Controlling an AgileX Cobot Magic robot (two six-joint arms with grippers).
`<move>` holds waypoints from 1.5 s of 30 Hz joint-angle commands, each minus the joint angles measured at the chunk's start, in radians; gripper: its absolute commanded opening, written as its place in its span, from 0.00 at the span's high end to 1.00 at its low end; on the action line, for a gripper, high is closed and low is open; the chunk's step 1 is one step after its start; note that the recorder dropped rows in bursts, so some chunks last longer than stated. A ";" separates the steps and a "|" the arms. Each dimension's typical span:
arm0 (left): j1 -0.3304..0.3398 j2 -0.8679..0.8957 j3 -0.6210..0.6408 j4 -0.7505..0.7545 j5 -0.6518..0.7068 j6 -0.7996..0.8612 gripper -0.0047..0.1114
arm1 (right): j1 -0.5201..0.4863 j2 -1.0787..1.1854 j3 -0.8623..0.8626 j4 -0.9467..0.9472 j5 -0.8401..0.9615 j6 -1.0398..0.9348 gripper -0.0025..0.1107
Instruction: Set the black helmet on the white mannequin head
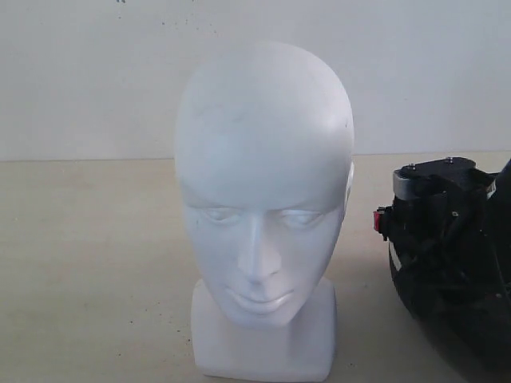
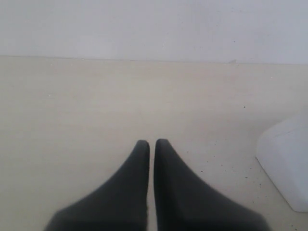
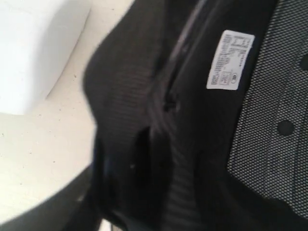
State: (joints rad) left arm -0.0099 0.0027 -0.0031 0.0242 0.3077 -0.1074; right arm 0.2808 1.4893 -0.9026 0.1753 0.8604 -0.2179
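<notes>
A: Where lies the black helmet (image 1: 469, 331)?
B: On the table (image 1: 96, 263), four o'clock of the white mannequin head (image 1: 263, 183), with the right gripper (image 1: 444, 239) close upon it. I cannot tell whether its jaws grip.
A: And the left gripper (image 2: 151, 144)?
B: Jaws nearly together, holding nothing, above the tabletop.
</notes>
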 commanded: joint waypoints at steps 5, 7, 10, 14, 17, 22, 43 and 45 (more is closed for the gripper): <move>0.000 -0.003 0.003 -0.005 -0.001 0.003 0.92 | -0.002 -0.002 -0.008 -0.002 -0.025 0.065 0.38; 0.000 -0.003 0.003 -0.005 -0.001 0.003 0.92 | -0.002 -0.002 -0.008 0.022 -0.012 0.076 0.38; 0.000 -0.003 0.003 -0.005 -0.001 0.003 0.92 | 0.019 -0.002 -0.006 0.015 -0.001 0.074 0.38; 0.000 -0.003 0.003 -0.005 -0.001 0.003 0.92 | 0.079 -0.002 -0.006 -0.053 -0.038 0.115 0.38; 0.000 -0.003 0.003 -0.005 -0.001 0.003 0.92 | 0.122 -0.002 -0.006 -0.129 -0.070 0.174 0.38; 0.000 -0.003 0.003 -0.005 -0.001 0.003 0.92 | 0.148 -0.002 -0.006 -0.268 -0.072 0.291 0.38; 0.000 -0.003 0.003 -0.005 -0.001 0.003 0.92 | 0.148 -0.002 -0.006 -0.293 -0.037 0.343 0.42; 0.000 -0.003 0.003 -0.005 -0.001 0.003 0.92 | 0.148 -0.002 -0.006 -0.305 -0.037 0.349 0.42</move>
State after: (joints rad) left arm -0.0099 0.0027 -0.0031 0.0242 0.3077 -0.1074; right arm 0.4280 1.4893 -0.9044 -0.1043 0.8197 0.1205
